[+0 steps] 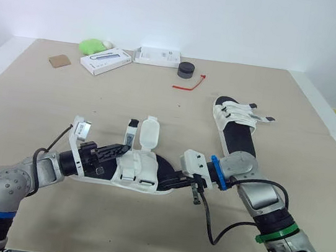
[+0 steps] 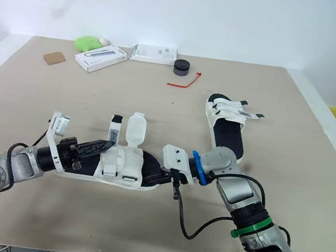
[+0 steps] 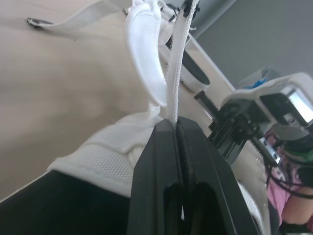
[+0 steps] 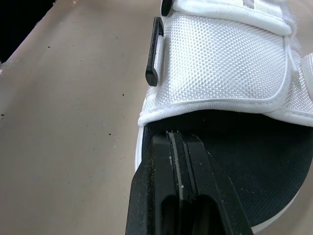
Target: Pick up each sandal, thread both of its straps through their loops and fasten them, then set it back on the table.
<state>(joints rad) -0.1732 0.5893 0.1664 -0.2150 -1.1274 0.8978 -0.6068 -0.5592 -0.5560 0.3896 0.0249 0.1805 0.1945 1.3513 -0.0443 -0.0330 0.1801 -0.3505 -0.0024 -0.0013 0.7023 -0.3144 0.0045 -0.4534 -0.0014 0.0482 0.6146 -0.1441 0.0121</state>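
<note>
A white sandal with a black footbed (image 1: pixel 139 173) lies on the front of the table between both grippers. Its two straps stand open and upright: a narrow one with a black tip (image 1: pixel 131 132) and a wide white flap (image 1: pixel 149 133). My left gripper (image 3: pixel 175 123) is shut on the thin edge of a white strap (image 3: pixel 178 73), near the sandal's middle. At the right end, my right gripper (image 4: pixel 176 136) rests shut on the footbed. The second sandal (image 1: pixel 237 126) lies flat at the right, its straps laid across.
Along the far edge lie a green object (image 1: pixel 91 46), two white boxes (image 1: pixel 105 61) (image 1: pixel 158 56), a black round puck (image 1: pixel 186 70), a red tie (image 1: pixel 189 84) and a brown square (image 1: pixel 59 60). My right arm's cable (image 1: pixel 213 229) loops over the table's front.
</note>
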